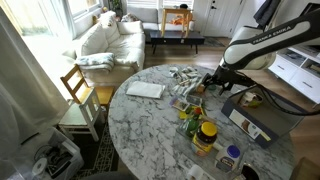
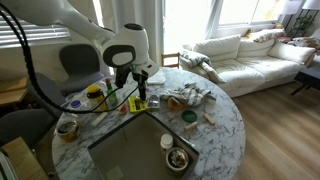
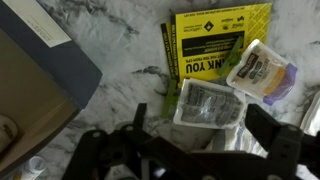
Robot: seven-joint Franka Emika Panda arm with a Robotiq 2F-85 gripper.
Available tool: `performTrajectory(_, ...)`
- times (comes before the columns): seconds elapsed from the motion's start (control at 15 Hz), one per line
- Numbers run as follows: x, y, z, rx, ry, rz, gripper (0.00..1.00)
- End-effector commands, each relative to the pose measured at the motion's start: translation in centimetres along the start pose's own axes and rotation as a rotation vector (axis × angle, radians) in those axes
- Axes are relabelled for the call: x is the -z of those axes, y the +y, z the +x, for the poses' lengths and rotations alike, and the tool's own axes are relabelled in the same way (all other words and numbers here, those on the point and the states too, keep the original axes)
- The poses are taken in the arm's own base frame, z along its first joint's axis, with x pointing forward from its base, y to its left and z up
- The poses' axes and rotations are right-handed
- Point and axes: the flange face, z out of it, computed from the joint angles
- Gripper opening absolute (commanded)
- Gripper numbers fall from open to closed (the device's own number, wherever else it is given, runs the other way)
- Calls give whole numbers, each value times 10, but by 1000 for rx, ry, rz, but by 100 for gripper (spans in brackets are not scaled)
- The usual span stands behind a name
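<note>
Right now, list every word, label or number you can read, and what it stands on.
"NK YOU": big black letters on the yellow packet, wrist view; any letters before them are hidden.
Small print at its top: too blurred.
Label on the pale sachet: blurred.
Print on the grey packet: unreadable.
"FRANKA EMIKA": on the arm, exterior view 1.
Exterior view 2: nothing legible.

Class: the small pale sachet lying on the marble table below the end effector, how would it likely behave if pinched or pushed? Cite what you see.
The sachet looks thin and crinkled, so probably floppy and light. It lies flat, partly on the yellow card, so it is unlikely to roll. On the polished marble table a push would likely slide it.
</note>
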Motion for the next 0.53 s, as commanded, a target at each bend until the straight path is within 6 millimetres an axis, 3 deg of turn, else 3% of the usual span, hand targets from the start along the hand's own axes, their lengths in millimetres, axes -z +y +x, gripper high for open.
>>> performTrajectory(0.0,-5,2,7,-7,13,-6,100)
performTrajectory(0.47,-32,-1,40,242,-19,23,100)
